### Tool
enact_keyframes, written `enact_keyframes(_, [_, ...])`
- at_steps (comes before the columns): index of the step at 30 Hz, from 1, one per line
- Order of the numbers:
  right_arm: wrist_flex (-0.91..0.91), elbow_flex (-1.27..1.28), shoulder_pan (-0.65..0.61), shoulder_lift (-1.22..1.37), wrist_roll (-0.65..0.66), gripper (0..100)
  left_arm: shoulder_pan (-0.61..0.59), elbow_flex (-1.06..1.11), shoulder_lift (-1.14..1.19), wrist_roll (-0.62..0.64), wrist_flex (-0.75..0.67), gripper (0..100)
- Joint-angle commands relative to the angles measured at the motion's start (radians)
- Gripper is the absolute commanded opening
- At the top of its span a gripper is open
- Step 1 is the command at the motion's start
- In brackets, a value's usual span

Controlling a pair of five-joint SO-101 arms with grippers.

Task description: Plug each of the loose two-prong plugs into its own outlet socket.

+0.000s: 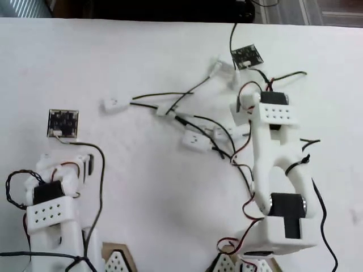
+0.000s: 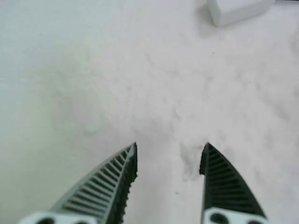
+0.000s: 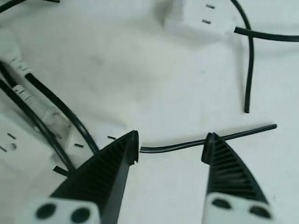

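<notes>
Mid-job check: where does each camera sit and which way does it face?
High view: fixed above the table, looking down on the left arm, right arm, black cables and outlet sockets.
Left wrist view: on the left arm, facing bare table past the open left gripper.
Right wrist view: on the right arm, facing past the open right gripper to a cable on the table.
Shared: high and right wrist views both show the black cables and outlet sockets.

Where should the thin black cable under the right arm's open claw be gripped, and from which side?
Grip the black cable mid-length, from above. It lies flat along the line between the tips of the right claw, so probably turn the wrist first to straddle it.
</notes>
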Motion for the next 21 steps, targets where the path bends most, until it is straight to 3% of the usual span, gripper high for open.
enact_keyframes(1, [0.091, -0.012, -0.090, -0.079, -0.037, 21.3, -0.005, -0.002, -0.019, 0.005, -0.018, 22])
enact_keyframes(11, [-0.007, -0.005, -0.246, 0.084, -0.100, 21.2, -0.005, -0.002, -0.019, 0.003, -0.017, 22])
enact_keyframes(19, [-0.096, -0.006, -0.242, 0.191, -0.098, 20.5, -0.005, -0.002, -0.019, 0.003, -0.017, 22])
enact_keyframes(21, [-0.096, -0.006, -0.229, 0.193, -0.098, 15.6, -0.005, -0.002, -0.019, 0.003, -0.017, 22])
